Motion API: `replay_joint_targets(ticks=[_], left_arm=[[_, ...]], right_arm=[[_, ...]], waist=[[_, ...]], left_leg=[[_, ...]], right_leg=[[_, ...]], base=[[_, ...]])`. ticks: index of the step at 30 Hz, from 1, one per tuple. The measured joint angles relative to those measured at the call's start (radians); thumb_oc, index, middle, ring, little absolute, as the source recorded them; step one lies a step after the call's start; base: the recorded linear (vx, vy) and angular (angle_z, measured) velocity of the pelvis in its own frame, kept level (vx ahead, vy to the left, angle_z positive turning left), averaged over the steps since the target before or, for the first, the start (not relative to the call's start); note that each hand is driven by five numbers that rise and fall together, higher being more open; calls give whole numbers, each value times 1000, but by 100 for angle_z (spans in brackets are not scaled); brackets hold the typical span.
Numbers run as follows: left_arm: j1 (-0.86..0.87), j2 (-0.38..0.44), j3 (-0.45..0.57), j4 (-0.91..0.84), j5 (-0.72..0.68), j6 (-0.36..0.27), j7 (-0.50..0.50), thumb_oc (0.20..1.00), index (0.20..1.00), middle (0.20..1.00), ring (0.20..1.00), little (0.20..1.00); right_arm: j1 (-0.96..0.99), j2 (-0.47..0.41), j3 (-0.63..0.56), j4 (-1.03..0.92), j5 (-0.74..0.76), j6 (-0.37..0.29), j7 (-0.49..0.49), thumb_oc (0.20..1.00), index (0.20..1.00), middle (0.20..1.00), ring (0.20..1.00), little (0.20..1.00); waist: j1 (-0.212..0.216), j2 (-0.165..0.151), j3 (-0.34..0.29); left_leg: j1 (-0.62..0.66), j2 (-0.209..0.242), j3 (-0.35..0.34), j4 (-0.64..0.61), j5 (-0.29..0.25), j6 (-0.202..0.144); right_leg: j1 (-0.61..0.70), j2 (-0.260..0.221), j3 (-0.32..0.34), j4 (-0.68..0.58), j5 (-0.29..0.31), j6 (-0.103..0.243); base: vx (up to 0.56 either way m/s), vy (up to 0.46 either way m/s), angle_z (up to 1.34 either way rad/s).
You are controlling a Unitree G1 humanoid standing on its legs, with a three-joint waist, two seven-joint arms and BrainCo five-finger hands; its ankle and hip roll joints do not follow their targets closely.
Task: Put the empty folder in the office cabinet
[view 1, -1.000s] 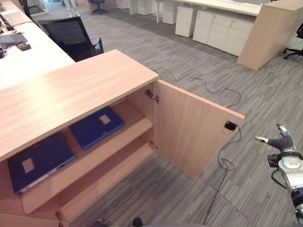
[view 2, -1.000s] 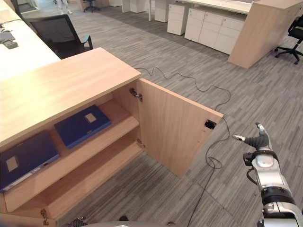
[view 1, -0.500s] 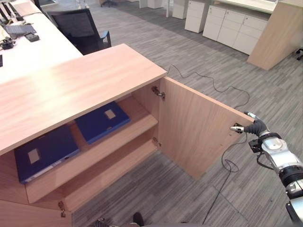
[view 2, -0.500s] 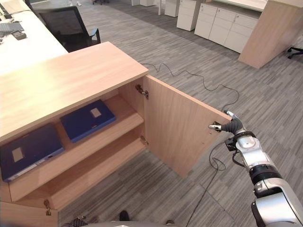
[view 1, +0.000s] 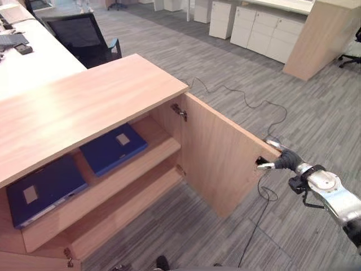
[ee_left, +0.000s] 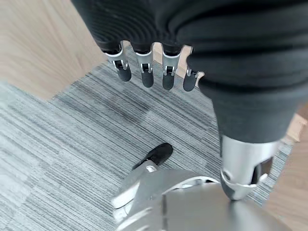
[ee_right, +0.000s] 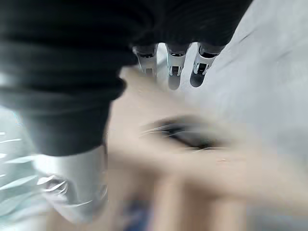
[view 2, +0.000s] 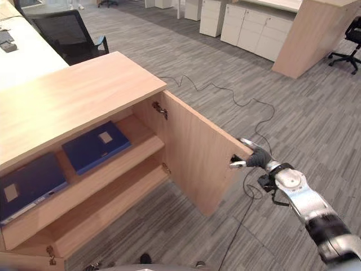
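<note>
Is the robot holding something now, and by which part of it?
Nothing is held. The right hand reaches the free edge of the open cabinet door with straight fingers; the left hand hangs open.

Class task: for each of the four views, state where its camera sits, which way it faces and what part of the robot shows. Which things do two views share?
Left eye: head, looking down at the cabinet, its open door; right hand at the door's edge.
Right eye: beside it, same scene; shares two blue folders.
Left wrist: faces floor; left hand relaxed.
Right wrist: blurred wood; own fingers straight.
</note>
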Motion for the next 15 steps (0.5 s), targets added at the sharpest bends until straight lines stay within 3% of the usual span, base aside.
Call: replay_joint_targets(ticks=[2, 6, 9, 14, 15], left_arm=[[-2, -7, 11, 5, 6, -1, -1, 1000, 1000, 1000, 1000, 1000], [0, 2, 15, 4, 11, -13, -2, 1000, 1000, 1000, 1000, 1000], [24, 24, 13, 5, 18, -19, -1, 1000, 1000, 1000, 1000, 1000], [21, 22, 11, 4, 20, -29, -2, 1000, 1000, 1000, 1000, 1000], [24, 19, 8, 4, 19, -30, -2, 1000, 1000, 1000, 1000, 1000]], right_arm=[[-44, 22, 85, -196, 226, -37, 121, 1000, 1000, 1000, 1000, 1000], [-168, 96, 218, -239, 366, -45, 229, 1000, 1000, 1000, 1000, 1000], [-251, 97, 273, -237, 370, -42, 264, 1000, 1000, 1000, 1000, 1000], [-256, 104, 328, -212, 368, -40, 270, 1000, 1000, 1000, 1000, 1000], [-253, 106, 342, -180, 362, -36, 275, 1000, 1000, 1000, 1000, 1000]], waist=[[15, -1, -8], [70, -28, -41], [92, -60, -65], [99, -55, -60], [118, -51, -57]], left_leg=[[1, 3, -2, -8, 1, -3], [-8, 3, -3, -8, -7, -15], [-22, -3, -7, -8, -6, -14], [-27, -14, -34, -8, 0, -6], [-35, -20, -41, -8, 0, -6]], right_leg=[[-2, 3, 0, 0, -1, -1], [-8, -2, -2, 0, -7, 0], [-19, -6, -6, 1, -6, 1], [-4, -10, -37, 6, -4, 3], [-1, -12, -42, 6, -5, 3]], base=[[10, -12, 4], [-4, -12, 5], [-32, 20, 4], [-42, 76, 17], [-58, 111, 30]])
